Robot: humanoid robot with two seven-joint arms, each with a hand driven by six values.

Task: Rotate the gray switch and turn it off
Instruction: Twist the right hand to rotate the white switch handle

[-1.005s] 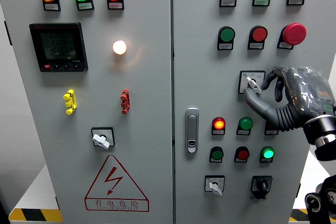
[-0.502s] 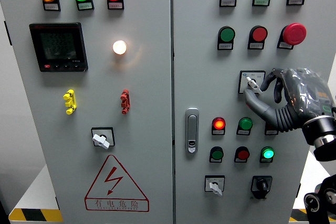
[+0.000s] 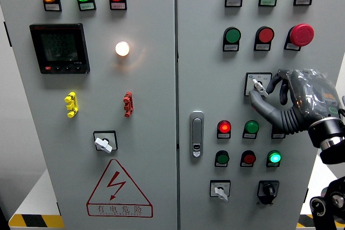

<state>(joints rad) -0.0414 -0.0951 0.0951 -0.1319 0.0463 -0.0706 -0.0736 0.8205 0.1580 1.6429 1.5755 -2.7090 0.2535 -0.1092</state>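
Note:
A gray rotary switch (image 3: 257,84) sits on a square plate on the right door of the cabinet, with its knob pointing up and to the left. My right hand (image 3: 261,88) comes in from the right edge. Its thumb lies under the knob and its dark fingers (image 3: 276,81) curl around it from the right, but it is not shut on the switch. The hand hides only a strip along the plate's lower part. My left arm is out of the picture.
Two similar gray switches sit lower, one on the left door (image 3: 103,143) and one at the bottom right (image 3: 220,190), beside a black switch (image 3: 268,189). Lit indicator lamps, a red mushroom button (image 3: 302,34) and the door handle (image 3: 197,133) surround the hand.
My right hand stays on the switch knob and has shifted only a few pixels. The knob's angle looks unchanged.

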